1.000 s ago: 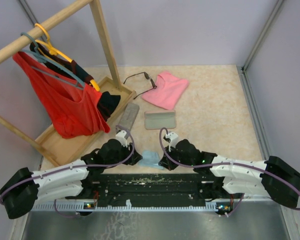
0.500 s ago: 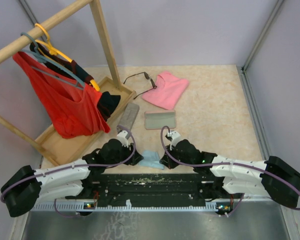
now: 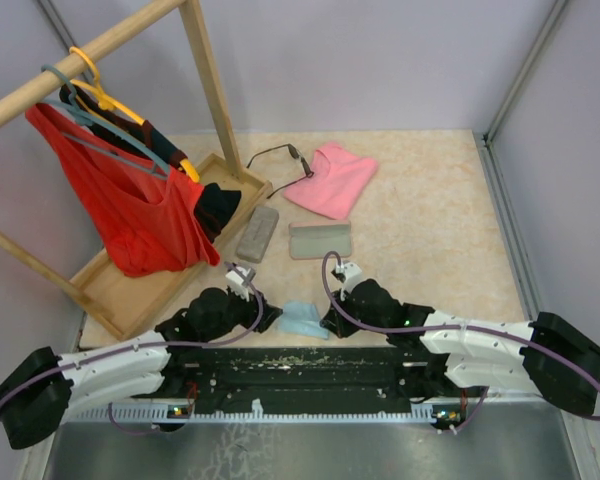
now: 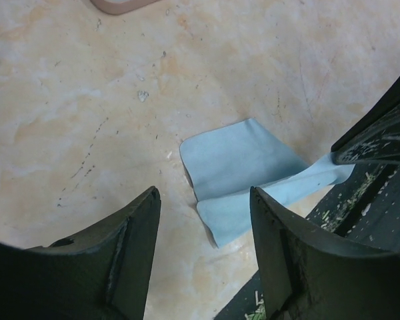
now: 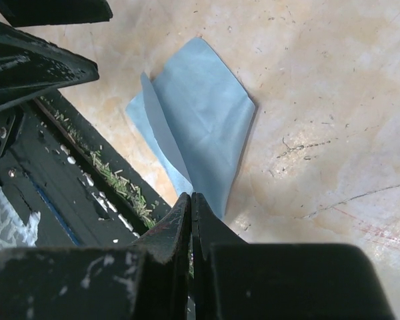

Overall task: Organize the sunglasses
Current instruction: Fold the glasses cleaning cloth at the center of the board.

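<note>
Sunglasses (image 3: 278, 155) at upper centre of the overhead frame, untouched, lying just beside the pink fabric (image 3: 332, 178) and well apart from both arms. Only one pair in sight.

Fresh change at lower left: left gripper (image 4: 203, 200) pulled back and down, no longer covering the end of the grey case (image 3: 258, 233). Fingers apart, empty, framing the light-blue cloth (image 4: 243, 167).

Right gripper (image 5: 191, 203) barely shifted at lower centre, fingers pressed together, apparently nipping the cloth's near corner.

Judging by that: busy with the cloth, not the glasses. Frames not yet approached, so most of the job left to do.
</note>
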